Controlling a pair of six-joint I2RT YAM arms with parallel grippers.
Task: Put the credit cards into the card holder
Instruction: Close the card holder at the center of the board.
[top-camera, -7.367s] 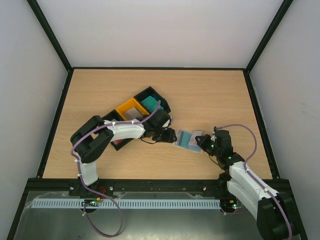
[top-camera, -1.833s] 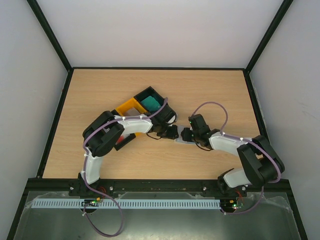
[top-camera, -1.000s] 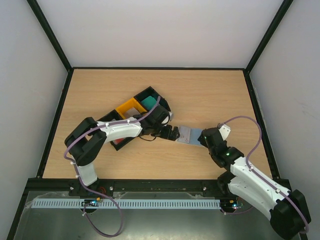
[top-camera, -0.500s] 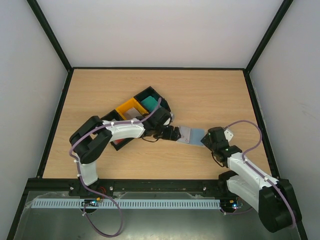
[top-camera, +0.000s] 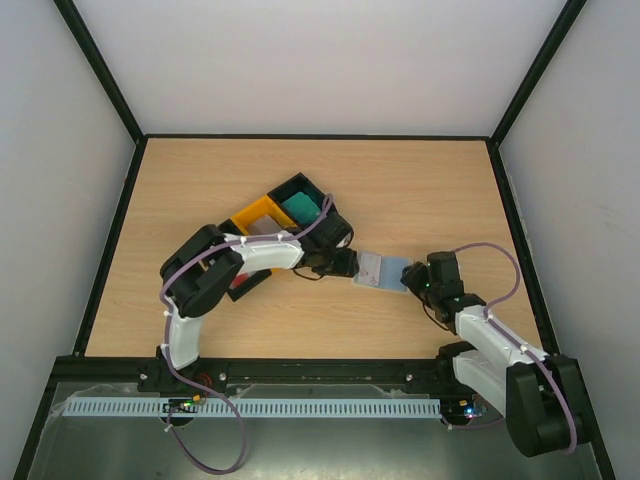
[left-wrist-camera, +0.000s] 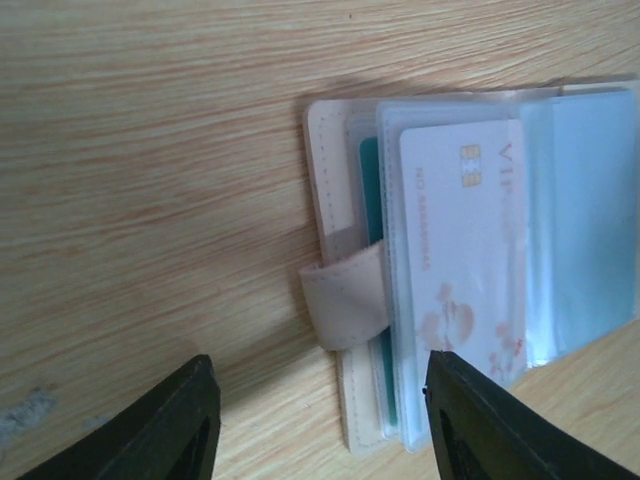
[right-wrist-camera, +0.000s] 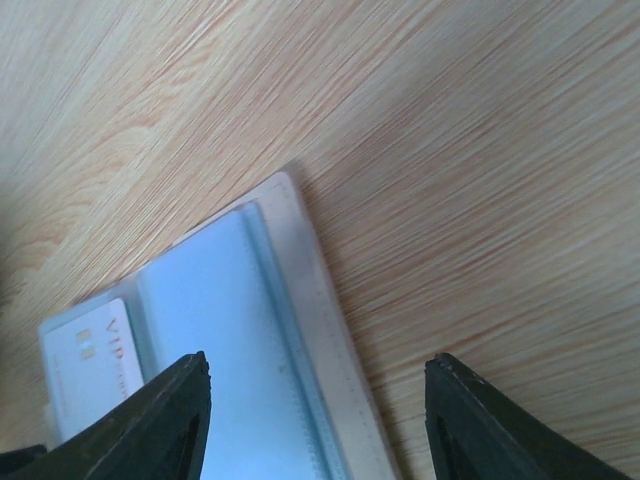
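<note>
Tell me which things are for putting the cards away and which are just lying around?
For the job: open card holder, white VIP card already inside it, teal cards.
Just lying there: yellow tray, black tray.

Open tabletop (top-camera: 430, 190) beyond card holder (top-camera: 383, 271); trays (top-camera: 262, 216) just beside left tool (top-camera: 346, 264).

Card holder (left-wrist-camera: 345, 305) lying open — whitish card (left-wrist-camera: 465, 250) in sleeve, teal card (left-wrist-camera: 370, 200) beneath.

"VIP" on the pale card (left-wrist-camera: 460, 250); smaller line beside it perhaps "NO".
</note>
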